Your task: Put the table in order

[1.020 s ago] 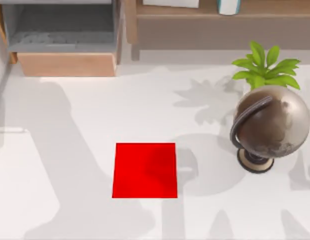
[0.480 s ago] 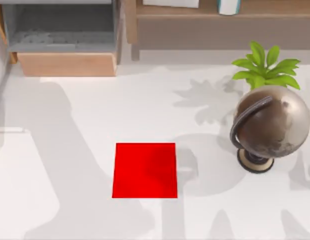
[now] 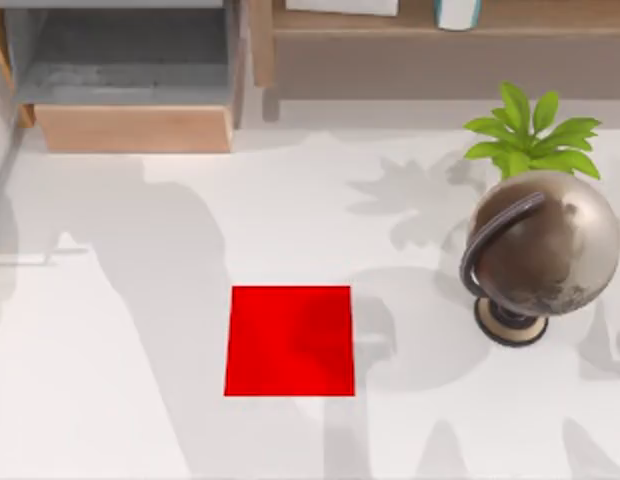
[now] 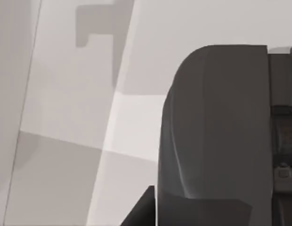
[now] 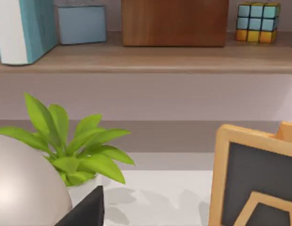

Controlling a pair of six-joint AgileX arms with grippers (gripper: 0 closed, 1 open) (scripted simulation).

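The white table (image 3: 170,230) spreads across the top view, with arm shadows lying on its left and lower parts. A red square mat (image 3: 290,340) lies flat near the middle front. A dark corner of my left gripper (image 4: 142,211) pokes over bare white table (image 4: 66,141) beside a large dark object. A dark tip of my right gripper (image 5: 87,211) sits low in the right wrist view, close to the globe and the plant.
A bronze globe (image 3: 540,250) on a stand and a potted green plant (image 3: 530,135) occupy the right side. An open grey drawer (image 3: 130,80) and a wooden shelf (image 3: 440,50) line the back. A wood-framed dark board (image 5: 254,183) stands near a colour cube (image 5: 258,22) on the shelf.
The arm shadow on the table's left side has spread and shifted towards the middle. The mat, globe and plant have stayed put.
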